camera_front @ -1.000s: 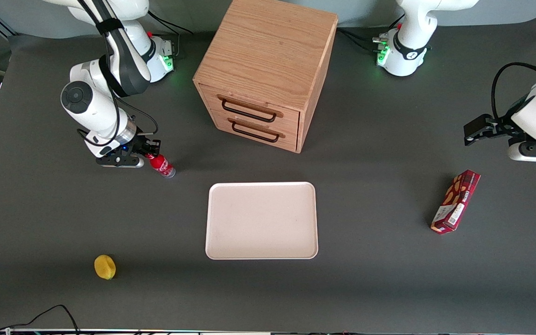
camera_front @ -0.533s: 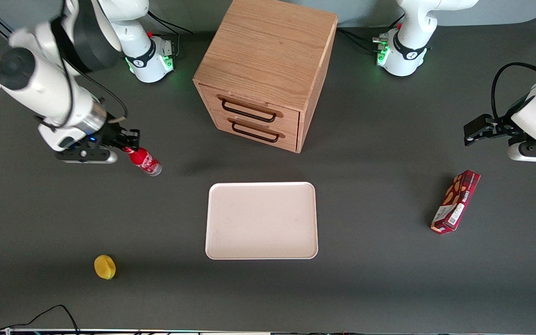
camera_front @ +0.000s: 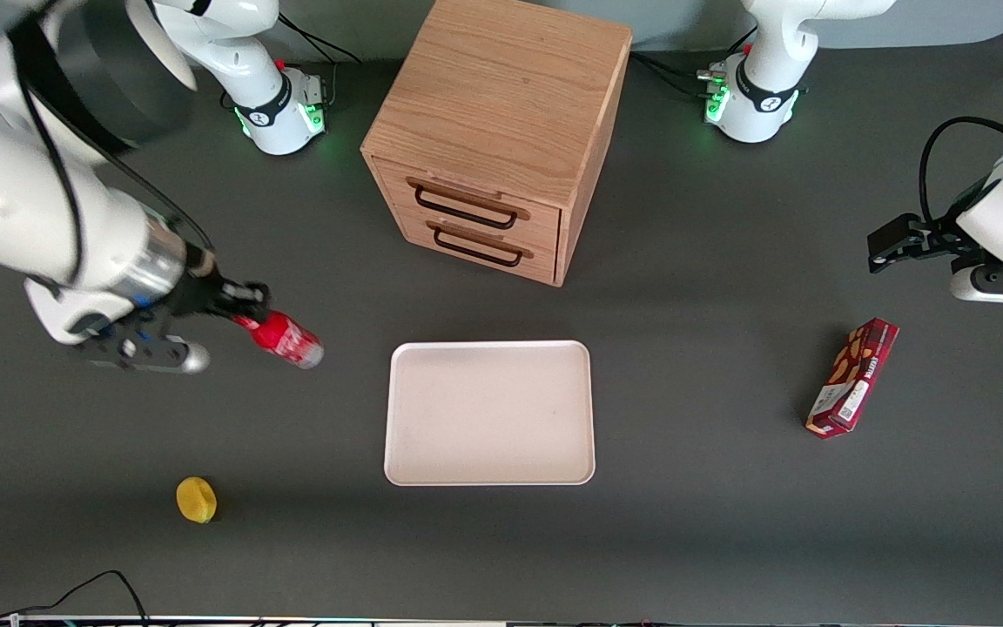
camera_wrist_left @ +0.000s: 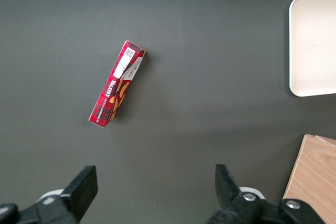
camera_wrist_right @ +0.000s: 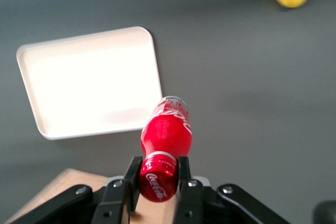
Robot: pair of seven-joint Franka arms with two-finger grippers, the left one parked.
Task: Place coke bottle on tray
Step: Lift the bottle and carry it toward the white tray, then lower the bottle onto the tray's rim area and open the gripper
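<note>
Above the worktop (camera_front: 728, 540) we see the coke bottle (camera_front: 286, 339) held off the surface, the gripper (camera_front: 245, 315) clamped on its cap end, clear base aimed at the tray (camera_front: 490, 412), which lies beside it toward the parked arm's end.

Glossy white arm links with dark grey joint bands and a silver ring at the wrist. Black gripper (camera_front: 245, 306) with slim black fingers (camera_wrist_right: 132, 178) and round silver screws. Black cables strapped along the arm. White base with a green light.
</note>
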